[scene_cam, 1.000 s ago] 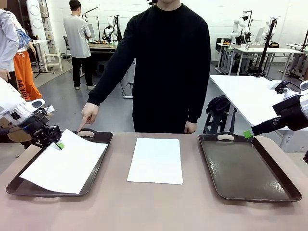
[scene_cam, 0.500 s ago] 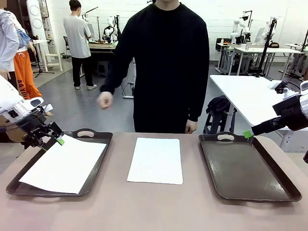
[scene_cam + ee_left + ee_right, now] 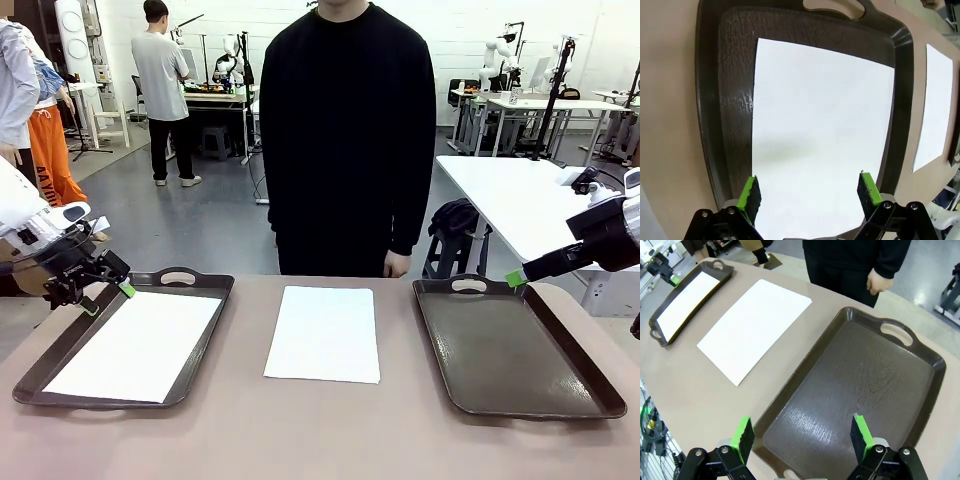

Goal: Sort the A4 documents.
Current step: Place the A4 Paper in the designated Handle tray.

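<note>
Since the earlier front view, the person's pointing arm has drawn back from the left tray point(image 3: 206, 286), and the left gripper point(image 3: 108, 298) has let go of the A4 sheet in the left tray point(image 3: 135, 345) and lifted off it. That sheet now lies flat on the tray floor at lower left of the frame. In the left wrist view the left gripper point(image 3: 810, 187) hangs with its jaws spread wide and nothing between them, over the sheet point(image 3: 820, 130).

The remaining A4 sheet point(image 3: 323, 333) lies flat on the bare table point(image 3: 300, 430) at the centre of the frame, between the two trays and touching neither. Its long axis runs from the bottom of the frame up toward the person. It sits to the right of and below the left gripper, and to the left of and below the right gripper point(image 3: 516, 278).

In the right wrist view the right gripper point(image 3: 802, 435) is spread open and empty above the right tray point(image 3: 855, 390), with the remaining sheet point(image 3: 755, 327) at upper left. That arm looks slightly nearer the sheet, though the margin is small.

Bare tabletop borders all four edges of the sheet, so either arm has room to come down beside it. The short edge toward the bottom of the frame looks the freest. The person's hand point(image 3: 397, 264) hangs near the right tray's handle.
</note>
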Tool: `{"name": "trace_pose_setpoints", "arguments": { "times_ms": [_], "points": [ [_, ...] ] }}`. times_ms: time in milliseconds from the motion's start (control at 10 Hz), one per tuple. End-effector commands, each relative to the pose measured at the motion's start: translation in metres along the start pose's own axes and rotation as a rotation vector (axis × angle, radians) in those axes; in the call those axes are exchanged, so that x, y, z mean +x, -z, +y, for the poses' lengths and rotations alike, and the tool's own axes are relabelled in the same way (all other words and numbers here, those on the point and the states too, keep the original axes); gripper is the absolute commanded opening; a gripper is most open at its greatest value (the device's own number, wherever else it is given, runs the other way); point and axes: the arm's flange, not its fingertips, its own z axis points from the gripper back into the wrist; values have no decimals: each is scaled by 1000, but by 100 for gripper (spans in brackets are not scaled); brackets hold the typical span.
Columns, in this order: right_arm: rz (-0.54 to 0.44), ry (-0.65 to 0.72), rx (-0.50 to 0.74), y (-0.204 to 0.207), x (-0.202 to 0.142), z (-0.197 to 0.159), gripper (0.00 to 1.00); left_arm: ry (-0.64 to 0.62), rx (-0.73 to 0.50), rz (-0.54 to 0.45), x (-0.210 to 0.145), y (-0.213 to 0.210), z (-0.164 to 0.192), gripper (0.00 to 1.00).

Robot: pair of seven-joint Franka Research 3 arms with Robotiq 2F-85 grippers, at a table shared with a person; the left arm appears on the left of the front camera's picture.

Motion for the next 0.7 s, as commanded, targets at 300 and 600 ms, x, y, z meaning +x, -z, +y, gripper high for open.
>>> {"name": "trace_pose_setpoints", "arguments": {
  "times_ms": [300,600],
  "points": [
    [-10,2,18,4,-1,-2,100,0,0,0,0,0,0,100],
    [-10,2,18,4,-1,-2,100,0,0,0,0,0,0,100]
  ]
}}
